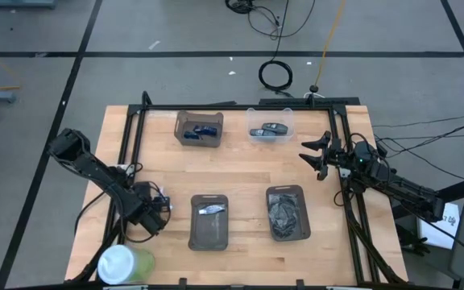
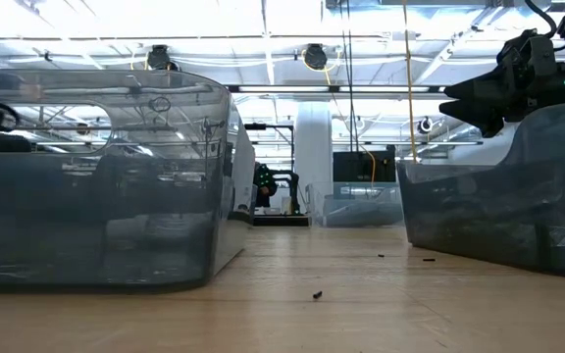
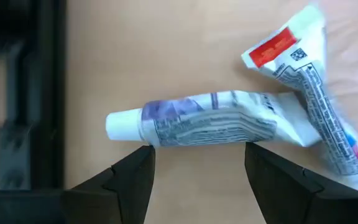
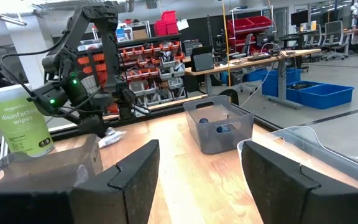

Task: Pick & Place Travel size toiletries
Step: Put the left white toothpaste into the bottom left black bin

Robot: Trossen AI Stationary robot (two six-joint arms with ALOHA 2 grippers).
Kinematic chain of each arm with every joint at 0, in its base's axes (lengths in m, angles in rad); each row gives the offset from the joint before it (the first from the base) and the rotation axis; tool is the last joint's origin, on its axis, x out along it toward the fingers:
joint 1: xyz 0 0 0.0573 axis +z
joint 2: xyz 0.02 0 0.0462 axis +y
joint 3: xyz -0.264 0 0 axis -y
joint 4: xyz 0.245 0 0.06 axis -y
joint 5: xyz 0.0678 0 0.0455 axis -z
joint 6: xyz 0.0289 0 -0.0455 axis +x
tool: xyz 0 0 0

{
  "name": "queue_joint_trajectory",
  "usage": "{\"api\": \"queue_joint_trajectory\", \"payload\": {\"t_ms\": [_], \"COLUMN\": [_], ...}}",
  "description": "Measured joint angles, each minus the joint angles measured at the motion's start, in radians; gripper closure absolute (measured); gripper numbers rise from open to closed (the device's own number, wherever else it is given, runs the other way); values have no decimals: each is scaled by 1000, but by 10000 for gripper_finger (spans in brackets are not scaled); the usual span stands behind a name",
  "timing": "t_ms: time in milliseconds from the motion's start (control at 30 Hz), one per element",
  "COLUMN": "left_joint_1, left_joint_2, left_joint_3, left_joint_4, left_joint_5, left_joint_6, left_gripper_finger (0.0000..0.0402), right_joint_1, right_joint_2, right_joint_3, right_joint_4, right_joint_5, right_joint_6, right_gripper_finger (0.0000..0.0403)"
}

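Note:
Two small white squeeze tubes lie side by side on the bare wood near the table's left edge. In the left wrist view one has a purple band and the other a red mark. My left gripper is open and points down over them, the purple-banded tube lying lengthwise across the gap and reaching past both fingertips without touching them. Another tube lies in the near-left dark tray. My right gripper waits open near the table's right edge, above the wood.
A second dark tray holds dark items. At the far side stand a grey bin and a clear bin, both with small items. A wipes canister stands at the near-left corner. A black frame borders the table.

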Motion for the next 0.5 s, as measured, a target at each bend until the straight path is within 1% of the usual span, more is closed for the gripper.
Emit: {"api": "queue_joint_trajectory", "payload": {"t_ms": [67, 233, 300, 333, 400, 500], "left_joint_1": [0, 0, 0, 0, 2, 9], "left_joint_2": [0, 0, 0, 0, 0, -1], "left_joint_3": [-1, -1, -1, -1, -1, -1], "left_joint_4": [-1, 2, -1, -4, -8, -26], "left_joint_5": [-75, -305, -366, -379, -373, -304], "left_joint_6": [35, 132, 161, 181, 241, 345], "left_gripper_finger": [160, 160, 160, 160, 160, 160], "right_joint_1": [0, 0, 0, 0, 0, 0], "right_joint_2": [0, 0, 0, 0, 0, 0], "right_joint_3": [0, 0, 0, 0, 0, 0], "right_joint_4": [0, 0, 0, 0, 0, 0], "right_joint_5": [0, 0, 0, 0, 0, 0], "right_joint_6": [0, 0, 0, 0, 0, 0], "right_gripper_finger": [187, 186, 184, 184, 184, 185]}}
